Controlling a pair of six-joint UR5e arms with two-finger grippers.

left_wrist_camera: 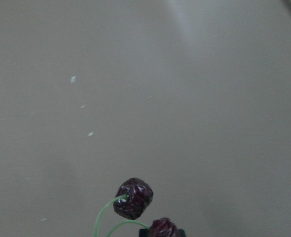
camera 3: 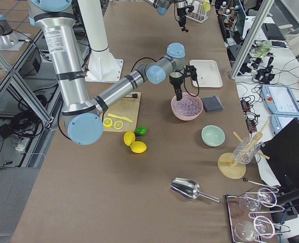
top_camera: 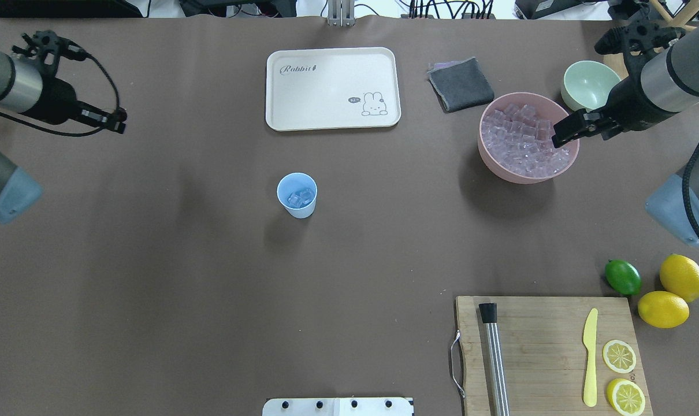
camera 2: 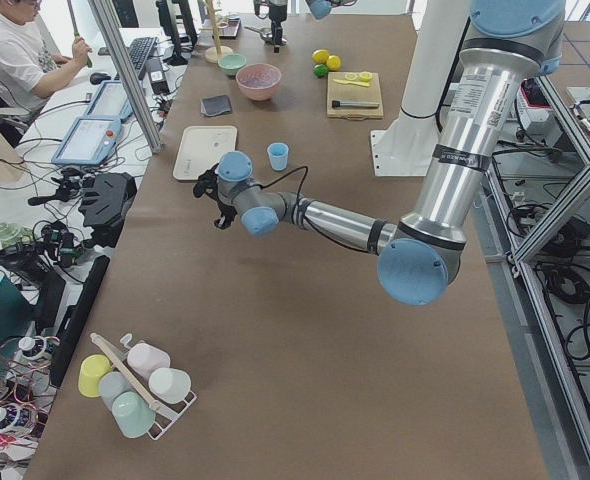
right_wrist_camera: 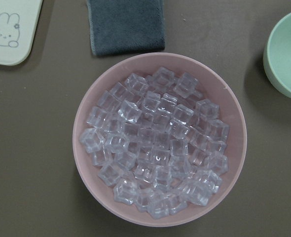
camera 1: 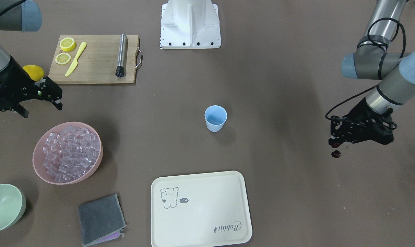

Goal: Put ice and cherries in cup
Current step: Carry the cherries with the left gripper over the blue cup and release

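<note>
Two cherries [left_wrist_camera: 134,198] hang by their stems from your left gripper [camera 1: 332,141], pinched shut, well apart from the cup [top_camera: 301,211] | cup holds a few ice cubes [top_camera: 299,198] | right gripper [camera 1: 51,97] over pink bowl [right_wrist_camera: 79,123], opening: wide open | risk: stems slip on a fast swing; a high release may bounce cherries off the ice.

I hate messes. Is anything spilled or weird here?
Nothing stands out. The ice sits in the pink bowl and the cup, the cup stands upright, and the cherries hang from the left gripper.
</note>
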